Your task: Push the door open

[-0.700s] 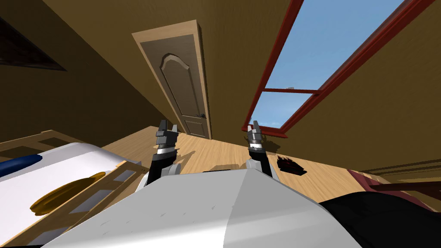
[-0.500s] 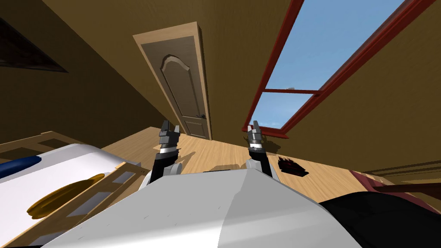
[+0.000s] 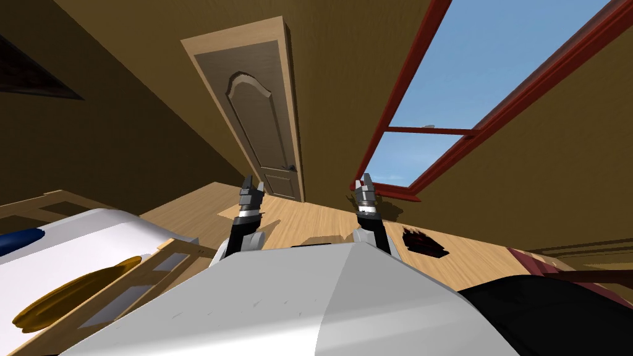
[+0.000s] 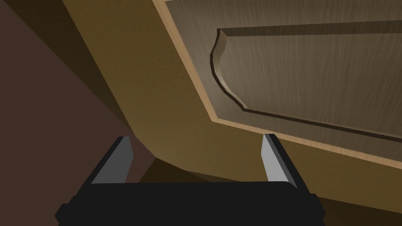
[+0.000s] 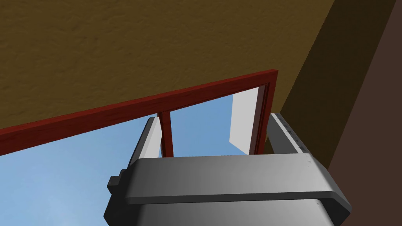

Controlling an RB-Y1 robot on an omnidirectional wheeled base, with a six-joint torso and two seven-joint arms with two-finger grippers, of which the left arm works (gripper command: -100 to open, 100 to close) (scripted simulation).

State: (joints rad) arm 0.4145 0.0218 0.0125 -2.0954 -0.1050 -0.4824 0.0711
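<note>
Facing the brown panelled door (image 3: 263, 117), shut in its pale frame, I am holding my left claw (image 3: 253, 183) open, aimed at it, not touching. My right claw (image 3: 366, 180) is hanging open alongside.

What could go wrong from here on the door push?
1. The door looks shut and has a knob; if it is latched, a plain push may just stall the arm.
2. The left gripper is open; its thin fingers could catch the raised panel edge instead of pressing flat.
3. Driving closer, the base might clip the bed frame on the left or the dark object on the floor to the right.
</note>
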